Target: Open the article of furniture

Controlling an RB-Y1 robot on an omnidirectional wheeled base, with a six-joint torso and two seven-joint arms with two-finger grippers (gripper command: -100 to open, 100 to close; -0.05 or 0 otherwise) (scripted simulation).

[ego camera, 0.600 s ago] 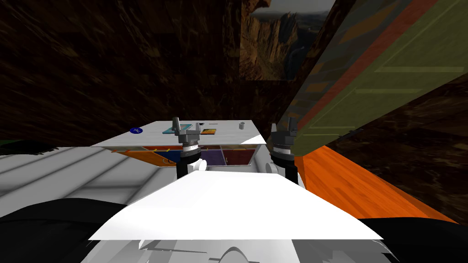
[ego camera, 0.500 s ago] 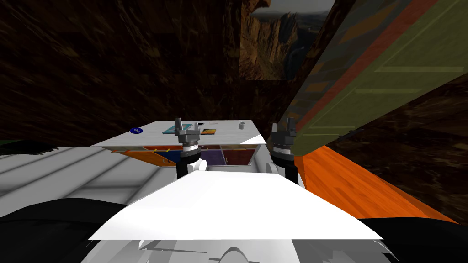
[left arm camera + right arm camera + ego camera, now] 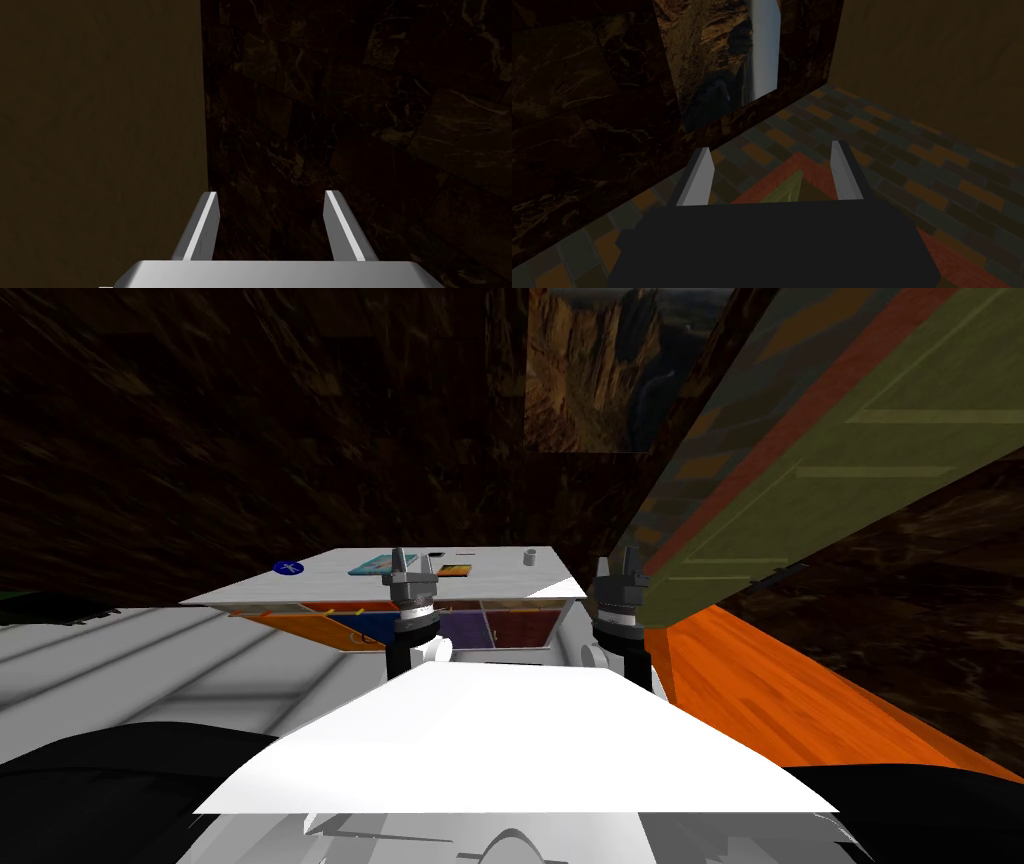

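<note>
Head view: white table [image 3: 500, 575] ahead; coloured panels [image 3: 520, 628] under table's near edge; blue disc [image 3: 287, 567], teal flat item [image 3: 372, 565], grey cylinder [image 3: 530, 556] on table top. Left end effector [image 3: 405, 563] upright at table's near edge; right end effector [image 3: 625, 563] just beside table's right corner
Left wrist view: left end effector [image 3: 272, 200] fingers wide apart
Right wrist view: right end effector [image 3: 770, 150] fingers wide apart

The desk top [image 3: 500, 580] is smooth matt white, the floor [image 3: 760, 688] wood-grained orange.
</note>
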